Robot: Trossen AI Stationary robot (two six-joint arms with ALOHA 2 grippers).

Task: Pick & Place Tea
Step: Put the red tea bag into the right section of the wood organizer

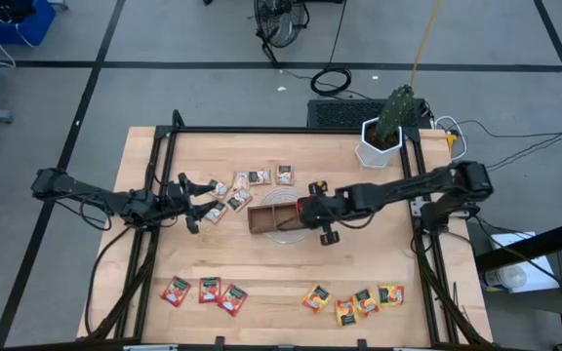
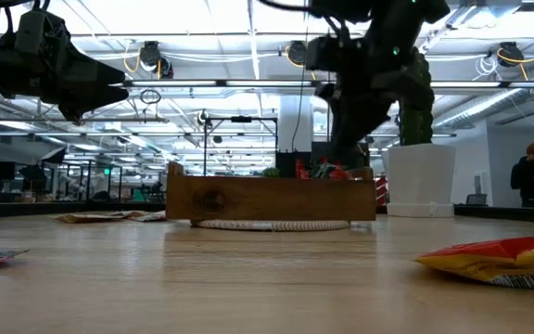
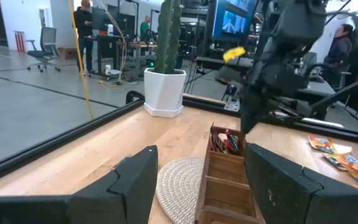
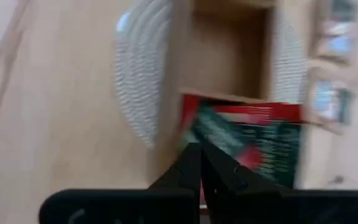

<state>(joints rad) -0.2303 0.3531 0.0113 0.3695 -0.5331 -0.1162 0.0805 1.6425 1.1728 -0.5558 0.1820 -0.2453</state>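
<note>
The right gripper (image 1: 305, 208) is moving right over the end compartment of the wooden tray (image 1: 266, 222), the one nearest its own arm. Its fingers (image 4: 194, 171) are pressed together, tips meeting with no gap between them. Directly under and just ahead of those tips, red tea sachets (image 4: 253, 140) are seen standing in that compartment; whether one is pinched between the tips can't be told. The next compartment ahead of the gripper looks bare wood. A round woven mat (image 3: 179, 183) sits under the tray and sticks out beside it.

The left gripper (image 1: 191, 203) is held off the table on the far side of the tray from the right one, fingers (image 3: 135, 180) spread apart with nothing between them. Beige sachets (image 1: 252, 178) are scattered just beside it and on toward the tray.

Well apart from both grippers, along the table's near edge, more red sachets (image 1: 203, 292) and orange-yellow sachets (image 1: 354, 300) are laid out. A white potted cactus (image 1: 386, 127) stands behind the right arm.
</note>
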